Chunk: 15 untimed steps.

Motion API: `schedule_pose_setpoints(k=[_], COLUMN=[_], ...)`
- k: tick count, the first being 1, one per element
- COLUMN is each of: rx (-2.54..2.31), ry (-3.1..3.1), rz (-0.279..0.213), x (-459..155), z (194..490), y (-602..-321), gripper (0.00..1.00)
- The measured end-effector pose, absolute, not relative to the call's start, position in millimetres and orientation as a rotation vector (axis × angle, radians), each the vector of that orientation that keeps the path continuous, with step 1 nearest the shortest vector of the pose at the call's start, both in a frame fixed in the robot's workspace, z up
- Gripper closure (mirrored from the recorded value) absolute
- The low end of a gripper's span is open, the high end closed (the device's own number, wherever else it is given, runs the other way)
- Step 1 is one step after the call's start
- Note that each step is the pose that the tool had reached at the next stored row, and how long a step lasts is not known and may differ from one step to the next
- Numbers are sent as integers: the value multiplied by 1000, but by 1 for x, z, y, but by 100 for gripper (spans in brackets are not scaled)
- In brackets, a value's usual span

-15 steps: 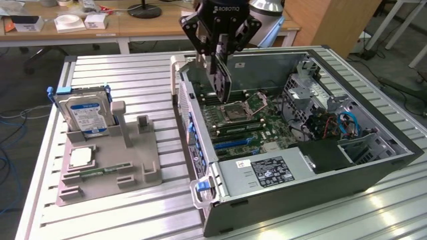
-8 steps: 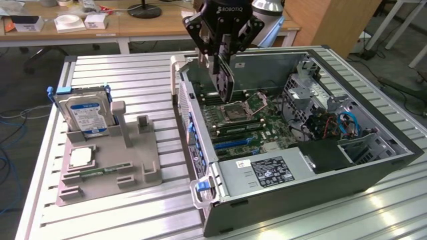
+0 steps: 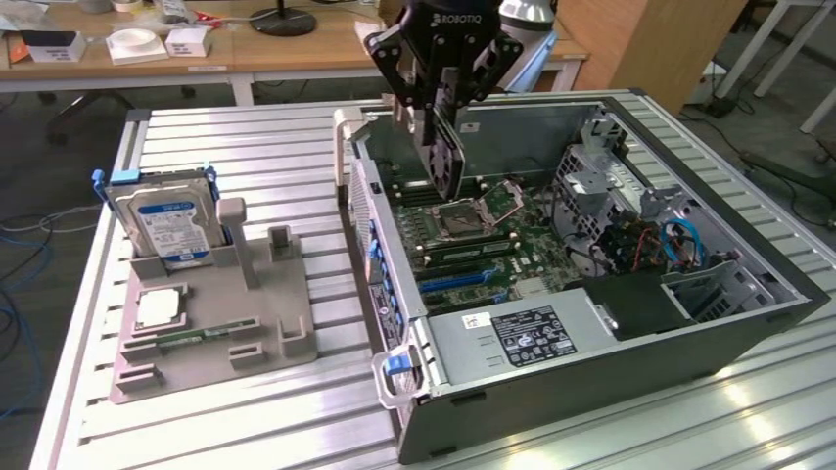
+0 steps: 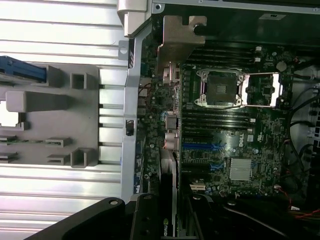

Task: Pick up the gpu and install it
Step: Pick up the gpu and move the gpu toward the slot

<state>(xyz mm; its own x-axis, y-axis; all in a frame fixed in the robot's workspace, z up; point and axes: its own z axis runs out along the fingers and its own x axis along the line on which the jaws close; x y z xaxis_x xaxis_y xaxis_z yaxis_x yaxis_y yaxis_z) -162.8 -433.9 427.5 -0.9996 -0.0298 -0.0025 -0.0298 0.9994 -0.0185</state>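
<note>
**Install step in hand: gpu carried over the open computer case point(image 3: 731, 323).**
The gpu point(image 3: 448, 157) is clamped by its upper part in the half-closed gripper point(image 3: 441, 103) and hangs upright just beneath it, clear of the motherboard point(image 3: 523, 245) below. The pick-up is judged done, and seating is not yet made. For seating, the card's lower edge must be lined up over a blue expansion slot point(image 4: 202, 147) below the claw, then pressed straight down.

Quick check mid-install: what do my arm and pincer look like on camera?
The pincer is black, with jointed link fingers and white ROBOTIQ lettering across its body. The arm it mounts to is a rounded silver-grey section.
</note>
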Motion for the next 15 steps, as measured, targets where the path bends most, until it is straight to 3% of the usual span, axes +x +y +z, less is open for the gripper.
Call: schedule_pose_setpoints(k=[15], rx=[-25], ry=[3139], rz=[-29], x=[-147], z=[427], y=[-434], gripper=[74])
